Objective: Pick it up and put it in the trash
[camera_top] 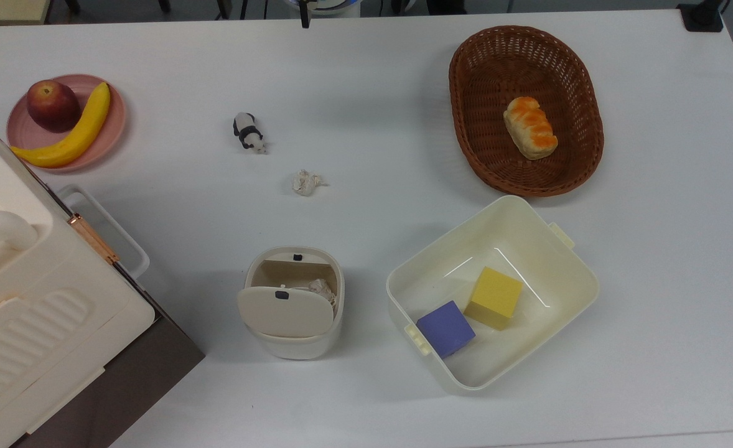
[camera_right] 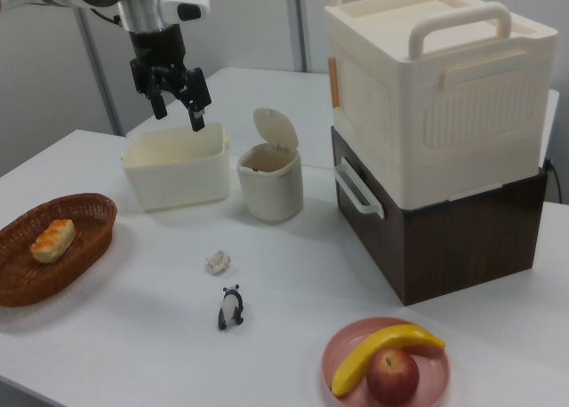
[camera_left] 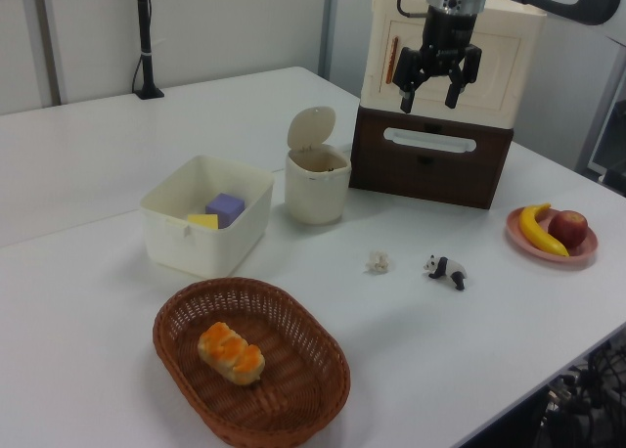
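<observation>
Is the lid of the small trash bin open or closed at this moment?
Open. The trash bin has its flap lid tilted up, and in the top view a crumpled scrap shows inside.

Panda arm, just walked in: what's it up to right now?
Nothing is in hand yet. The gripper hangs in the air above the table with its jaws open and empty. The crumpled paper wad lies loose on the table, near the toy panda. The small trash bin stands with its flap lid up, and something pale and crumpled already lies inside. The pickup has not started.
</observation>
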